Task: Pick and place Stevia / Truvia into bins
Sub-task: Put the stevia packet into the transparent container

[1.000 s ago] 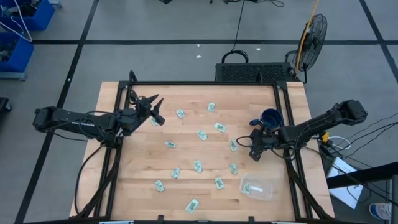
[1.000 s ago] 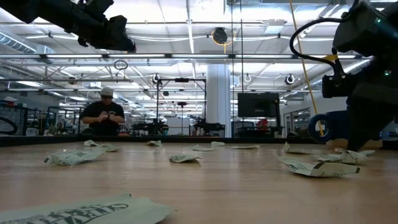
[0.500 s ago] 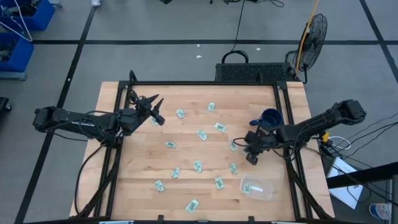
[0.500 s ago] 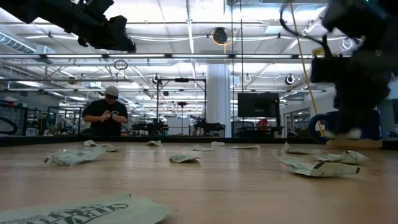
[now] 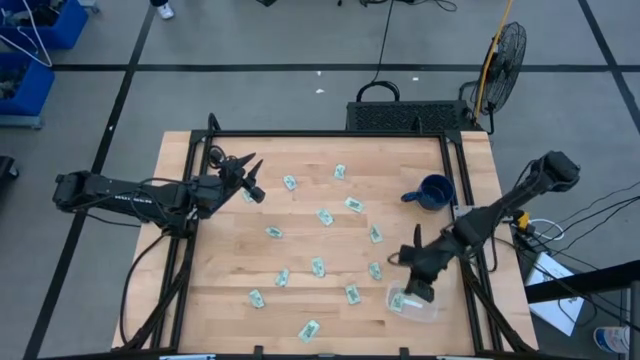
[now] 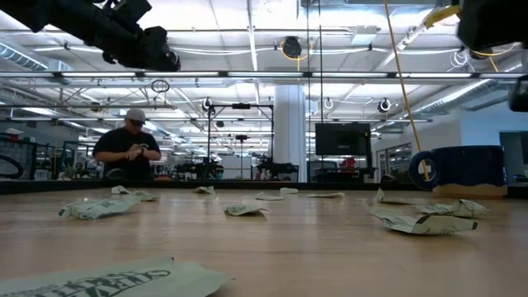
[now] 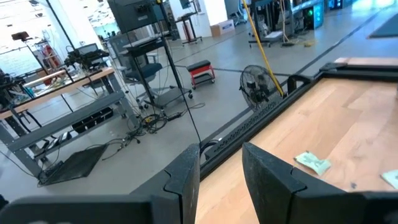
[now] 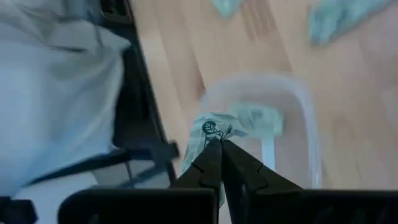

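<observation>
Several pale green and white sachets (image 5: 325, 216) lie flat and scattered on the wooden table. The clear bin (image 5: 428, 310) stands near the table's near right corner, with one sachet (image 8: 258, 118) lying on its bottom. My right gripper (image 5: 412, 290) hovers over the bin's left part, shut on another sachet (image 8: 211, 129). My left gripper (image 5: 252, 180) hangs open above the table's far left part, with nothing between its fingers (image 7: 186, 174). My right gripper pinches a crumpled sachet by its lower edge (image 8: 214, 138) between its two fingertips. The fingers slant downward toward the bin. The sachet sticks out past the fingertips, lifted clear, over the bin's rim (image 8: 205, 99).
A dark blue mug (image 5: 433, 190) stands at the right edge, beyond the bin. A black frame rail (image 5: 470, 290) runs along the table's right side, close to the bin. A person (image 6: 128, 148) stands in the room behind the table.
My right gripper has risen from the tabletop beside the mug, swung toward the table's near edge and tilted up, and now hangs over the bin. The sachet it holds has been lifted clear of the table. The left arm has kept still.
</observation>
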Controlling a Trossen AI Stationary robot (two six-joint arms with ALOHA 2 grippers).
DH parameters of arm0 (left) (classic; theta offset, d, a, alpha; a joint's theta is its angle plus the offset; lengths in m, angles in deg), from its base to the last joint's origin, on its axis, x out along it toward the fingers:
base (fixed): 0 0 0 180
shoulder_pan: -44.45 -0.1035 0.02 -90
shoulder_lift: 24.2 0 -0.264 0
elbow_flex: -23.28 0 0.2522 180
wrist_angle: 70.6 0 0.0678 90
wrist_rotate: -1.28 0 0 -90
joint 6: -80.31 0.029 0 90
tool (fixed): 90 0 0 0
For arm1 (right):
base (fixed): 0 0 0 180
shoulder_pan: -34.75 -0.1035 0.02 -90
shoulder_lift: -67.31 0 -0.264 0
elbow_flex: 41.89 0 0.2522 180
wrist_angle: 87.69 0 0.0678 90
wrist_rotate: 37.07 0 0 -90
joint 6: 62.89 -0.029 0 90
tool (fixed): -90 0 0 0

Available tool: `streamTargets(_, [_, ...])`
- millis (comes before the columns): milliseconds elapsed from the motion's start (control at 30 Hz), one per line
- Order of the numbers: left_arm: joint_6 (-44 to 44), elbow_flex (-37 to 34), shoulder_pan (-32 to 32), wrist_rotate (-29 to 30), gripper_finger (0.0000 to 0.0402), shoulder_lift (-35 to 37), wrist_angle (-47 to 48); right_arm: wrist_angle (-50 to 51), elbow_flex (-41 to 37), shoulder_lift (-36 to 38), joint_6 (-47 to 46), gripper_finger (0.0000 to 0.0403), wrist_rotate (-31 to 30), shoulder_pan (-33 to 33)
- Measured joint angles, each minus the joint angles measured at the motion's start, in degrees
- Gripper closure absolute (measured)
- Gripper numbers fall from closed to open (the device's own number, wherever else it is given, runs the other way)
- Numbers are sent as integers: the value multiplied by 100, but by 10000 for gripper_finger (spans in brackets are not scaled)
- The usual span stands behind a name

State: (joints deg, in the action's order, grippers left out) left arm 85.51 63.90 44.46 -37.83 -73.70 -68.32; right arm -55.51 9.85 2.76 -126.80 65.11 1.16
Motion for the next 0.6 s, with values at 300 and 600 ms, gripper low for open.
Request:
streamTargets(300, [-126, 0, 0, 0, 273, 0, 21, -18, -110, -861, -453, 395, -463, -308])
streamTargets(600, [-125, 0, 1, 0, 273, 0, -54, -45, -110, -1264, -580, 346, -465, -286])
